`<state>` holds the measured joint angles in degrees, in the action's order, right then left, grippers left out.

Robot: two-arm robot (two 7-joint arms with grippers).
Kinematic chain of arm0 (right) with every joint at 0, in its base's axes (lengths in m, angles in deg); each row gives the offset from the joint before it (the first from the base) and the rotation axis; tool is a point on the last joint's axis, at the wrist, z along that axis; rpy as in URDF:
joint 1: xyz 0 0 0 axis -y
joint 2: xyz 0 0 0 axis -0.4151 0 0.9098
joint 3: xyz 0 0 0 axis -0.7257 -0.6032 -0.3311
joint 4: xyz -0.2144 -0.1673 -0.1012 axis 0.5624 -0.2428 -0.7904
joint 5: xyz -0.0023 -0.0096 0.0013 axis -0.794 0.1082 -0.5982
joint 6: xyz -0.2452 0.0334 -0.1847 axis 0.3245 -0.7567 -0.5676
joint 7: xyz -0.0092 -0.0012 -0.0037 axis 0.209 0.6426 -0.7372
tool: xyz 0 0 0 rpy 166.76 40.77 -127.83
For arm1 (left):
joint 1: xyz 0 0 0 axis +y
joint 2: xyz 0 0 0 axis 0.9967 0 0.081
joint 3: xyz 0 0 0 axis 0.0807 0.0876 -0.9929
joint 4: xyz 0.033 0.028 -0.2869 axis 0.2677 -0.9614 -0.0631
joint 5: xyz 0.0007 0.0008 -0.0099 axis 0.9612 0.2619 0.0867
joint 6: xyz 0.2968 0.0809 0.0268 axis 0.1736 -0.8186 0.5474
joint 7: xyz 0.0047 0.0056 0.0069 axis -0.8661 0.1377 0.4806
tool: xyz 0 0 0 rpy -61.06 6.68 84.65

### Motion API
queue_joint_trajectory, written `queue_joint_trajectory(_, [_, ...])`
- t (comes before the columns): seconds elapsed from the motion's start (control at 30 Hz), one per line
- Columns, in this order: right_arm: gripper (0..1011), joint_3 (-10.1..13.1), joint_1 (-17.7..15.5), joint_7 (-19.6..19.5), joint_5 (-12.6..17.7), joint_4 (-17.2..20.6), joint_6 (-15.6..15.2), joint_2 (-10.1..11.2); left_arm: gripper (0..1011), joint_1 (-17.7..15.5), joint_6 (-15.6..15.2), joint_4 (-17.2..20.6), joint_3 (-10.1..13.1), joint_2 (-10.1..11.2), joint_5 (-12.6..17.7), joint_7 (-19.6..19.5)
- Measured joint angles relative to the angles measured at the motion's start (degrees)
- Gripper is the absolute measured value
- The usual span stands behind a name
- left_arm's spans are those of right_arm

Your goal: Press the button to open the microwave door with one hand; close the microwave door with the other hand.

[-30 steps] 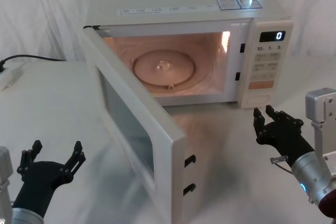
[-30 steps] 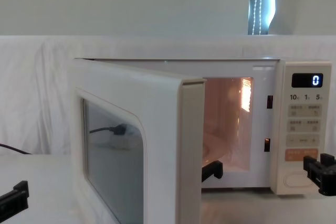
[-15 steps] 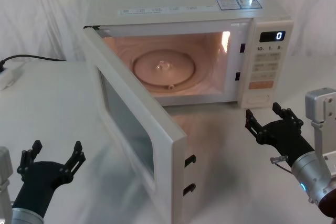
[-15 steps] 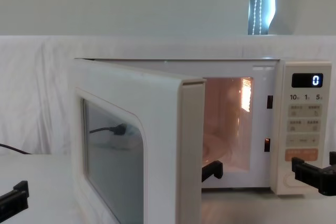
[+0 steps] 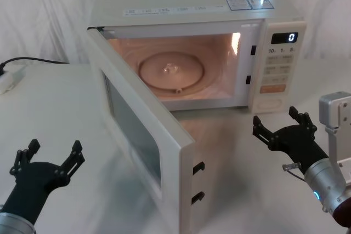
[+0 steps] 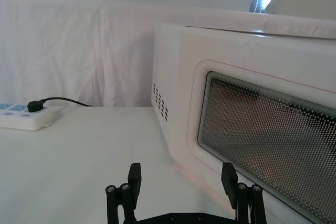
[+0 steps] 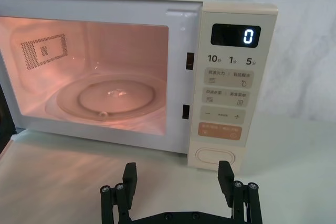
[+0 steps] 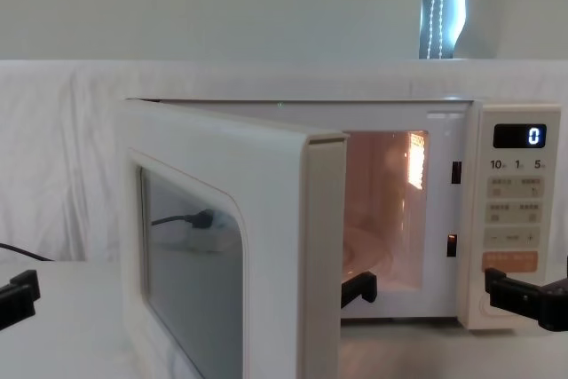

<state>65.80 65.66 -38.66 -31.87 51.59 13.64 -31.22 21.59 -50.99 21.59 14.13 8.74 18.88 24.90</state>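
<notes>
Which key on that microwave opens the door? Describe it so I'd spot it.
Find the microwave's control panel, right of the lit cavity. The button sits at its very bottom, under the orange key: a wide cream pill shape with a thin outline, larger than any other key.

White power strip point(image 5: 6, 82) with black plug point(image 6: 34, 106) at far left of cloth-draped counter point(image 5: 55, 113).

The microwave door point(image 5: 143, 135) swings out toward the near left from the microwave point(image 5: 192, 42) at the far side of the table point(image 5: 49, 113). The button point(image 5: 271, 103) sits low on the right-hand control panel point(image 5: 278, 67). A power strip point(image 5: 7, 79) lies far left.
</notes>
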Motion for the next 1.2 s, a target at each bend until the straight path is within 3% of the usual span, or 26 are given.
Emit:
queue_joint_trajectory(0.27, [1002, 0.00, 0.00, 0.00, 0.00, 0.00, 0.00, 0.00, 962, 0.27, -0.19, 0.69, -0.73, -0.37, -0.38, -0.87])
queue_joint_trajectory(0.4, [1002, 0.00, 0.00, 0.00, 0.00, 0.00, 0.00, 0.00, 862, 0.31, -1.19, 1.92, -1.26, -0.45, -0.83, -1.25])
queue_joint_trajectory(0.77, [1002, 0.00, 0.00, 0.00, 0.00, 0.00, 0.00, 0.00, 534, 0.24, -6.09, 5.18, -2.05, 2.74, -2.83, -3.64])
queue_joint_trajectory(1.0, [1002, -0.01, 0.00, 0.00, 0.00, 0.00, 0.00, 0.00, 277, 0.91, -8.80, 6.69, -2.85, 5.40, -6.28, -5.89])
queue_joint_trajectory(1.2, [1002, 0.00, 0.00, 0.00, 0.00, 0.00, 0.00, 0.00, 126, 1.48, -9.85, 7.53, -3.57, 7.27, -9.66, -8.43])
